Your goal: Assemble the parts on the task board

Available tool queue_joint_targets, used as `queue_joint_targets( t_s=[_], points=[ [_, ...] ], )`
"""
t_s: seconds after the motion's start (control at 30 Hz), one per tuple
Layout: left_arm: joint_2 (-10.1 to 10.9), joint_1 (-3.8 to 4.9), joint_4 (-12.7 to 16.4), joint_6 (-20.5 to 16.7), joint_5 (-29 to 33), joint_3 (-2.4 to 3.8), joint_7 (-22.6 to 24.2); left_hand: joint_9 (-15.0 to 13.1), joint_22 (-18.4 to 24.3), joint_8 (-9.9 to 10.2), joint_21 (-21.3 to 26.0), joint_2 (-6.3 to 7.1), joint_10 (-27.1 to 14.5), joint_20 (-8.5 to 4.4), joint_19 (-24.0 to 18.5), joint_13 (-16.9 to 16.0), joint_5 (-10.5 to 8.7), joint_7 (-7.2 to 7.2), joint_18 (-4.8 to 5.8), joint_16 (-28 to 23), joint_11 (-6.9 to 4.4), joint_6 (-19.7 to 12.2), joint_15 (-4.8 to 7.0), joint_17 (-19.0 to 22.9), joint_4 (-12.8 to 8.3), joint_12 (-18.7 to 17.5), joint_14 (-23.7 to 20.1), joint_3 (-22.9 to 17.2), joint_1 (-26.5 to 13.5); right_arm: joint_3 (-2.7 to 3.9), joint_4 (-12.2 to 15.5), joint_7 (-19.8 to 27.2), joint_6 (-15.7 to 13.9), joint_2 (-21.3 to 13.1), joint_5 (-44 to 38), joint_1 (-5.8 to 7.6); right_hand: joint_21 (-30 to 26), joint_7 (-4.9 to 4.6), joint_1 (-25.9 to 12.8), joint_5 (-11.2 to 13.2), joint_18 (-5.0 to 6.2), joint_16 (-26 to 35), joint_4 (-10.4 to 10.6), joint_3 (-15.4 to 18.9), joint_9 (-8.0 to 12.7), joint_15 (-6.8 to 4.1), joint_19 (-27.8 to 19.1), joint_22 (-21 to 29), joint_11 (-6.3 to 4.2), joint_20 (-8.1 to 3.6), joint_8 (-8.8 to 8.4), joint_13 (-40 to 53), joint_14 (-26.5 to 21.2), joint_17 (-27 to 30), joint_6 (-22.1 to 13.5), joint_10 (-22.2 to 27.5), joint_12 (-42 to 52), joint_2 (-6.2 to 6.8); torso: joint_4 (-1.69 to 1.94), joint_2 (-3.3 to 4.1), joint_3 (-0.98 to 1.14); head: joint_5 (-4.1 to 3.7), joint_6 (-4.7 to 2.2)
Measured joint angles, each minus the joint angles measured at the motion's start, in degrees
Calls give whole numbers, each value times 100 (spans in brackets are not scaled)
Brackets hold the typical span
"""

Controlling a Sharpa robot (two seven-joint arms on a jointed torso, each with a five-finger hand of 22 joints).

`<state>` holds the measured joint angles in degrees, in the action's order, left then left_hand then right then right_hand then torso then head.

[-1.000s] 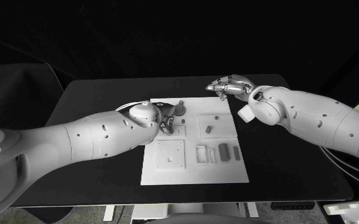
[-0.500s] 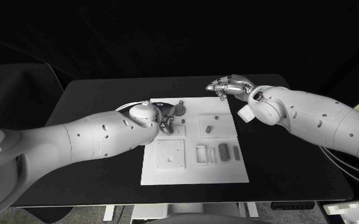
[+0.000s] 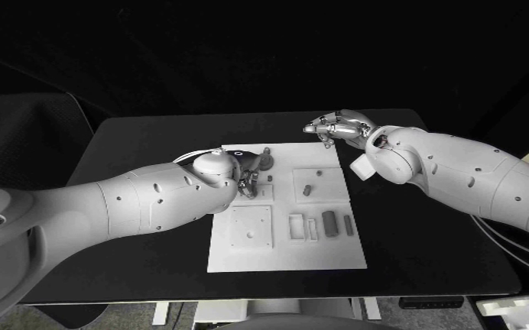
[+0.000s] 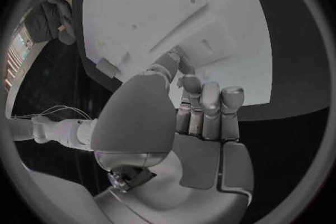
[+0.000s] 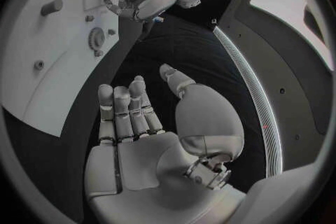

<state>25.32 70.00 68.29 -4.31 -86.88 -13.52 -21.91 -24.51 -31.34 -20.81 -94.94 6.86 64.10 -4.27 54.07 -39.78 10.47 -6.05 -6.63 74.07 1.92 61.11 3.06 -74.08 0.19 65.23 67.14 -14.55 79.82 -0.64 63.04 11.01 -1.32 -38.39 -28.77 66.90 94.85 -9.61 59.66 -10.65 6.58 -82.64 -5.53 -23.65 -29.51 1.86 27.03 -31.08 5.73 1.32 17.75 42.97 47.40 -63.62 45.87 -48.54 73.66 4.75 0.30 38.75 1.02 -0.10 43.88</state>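
The white task board [image 3: 331,247] lies in the middle of the black table. My left hand [image 3: 245,176] hovers over its far left section, fingers bent down next to a dark round part [image 3: 266,161]. In the left wrist view the left hand [image 4: 199,123] reaches toward the board [image 4: 231,22] with nothing seen in it. The right wrist view shows a small gear [image 5: 94,38] lying on the board just under the left hand [image 5: 133,0]. My right hand [image 3: 336,127] hangs at the board's far right corner; its palm [image 5: 140,140] is bare and the fingers are apart.
A dark peg-like part [image 3: 307,189] stands in the board's right middle section. Two grey bars [image 3: 329,223] [image 3: 348,225] lie near slots in the near right section. A square plate [image 3: 250,228] sits at the near left. Bare black table surrounds the board.
My left hand has edged slightly to the right over the board. The right hand has not moved.
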Motion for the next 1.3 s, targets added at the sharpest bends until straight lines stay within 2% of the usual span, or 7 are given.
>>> queue_joint_targets(
  t_s=[0.67, 1.3],
  points=[
    [25, -3, -5, 21, -12, 3, 1, -1, 5, 0, 0, 8, 0, 9, 8, 0, -2, 0, -3, 0, 0, 0, -1, 5, 11, 0, 1, -9, -3, 0, -2, -6, 9, 1, 0, 0, 0, 0, 0, 0, 0, 0, -16, 16, 0, 0, 0, 0, 0, 0, 20, 1, 0, 0, 0, 0, 0, 0, 0, -2, 0, -8, 10],
    [144, 29, 91, 19, 79, 6, 61, 0, 4, 0, 0, 9, 0, 6, 12, 5, 0, 0, -5, 0, 0, 0, -11, 10, -6, 0, 10, -23, 29, 0, -29, -14, 23, 16, -2, 0, 0, 0, 0, 0, 1, 0, -16, 16, -3, 0, 0, 0, 0, 0, 20, -4, 0, 0, 0, 0, 0, 0, 4, -5, -4, -1, -30]
  ],
)
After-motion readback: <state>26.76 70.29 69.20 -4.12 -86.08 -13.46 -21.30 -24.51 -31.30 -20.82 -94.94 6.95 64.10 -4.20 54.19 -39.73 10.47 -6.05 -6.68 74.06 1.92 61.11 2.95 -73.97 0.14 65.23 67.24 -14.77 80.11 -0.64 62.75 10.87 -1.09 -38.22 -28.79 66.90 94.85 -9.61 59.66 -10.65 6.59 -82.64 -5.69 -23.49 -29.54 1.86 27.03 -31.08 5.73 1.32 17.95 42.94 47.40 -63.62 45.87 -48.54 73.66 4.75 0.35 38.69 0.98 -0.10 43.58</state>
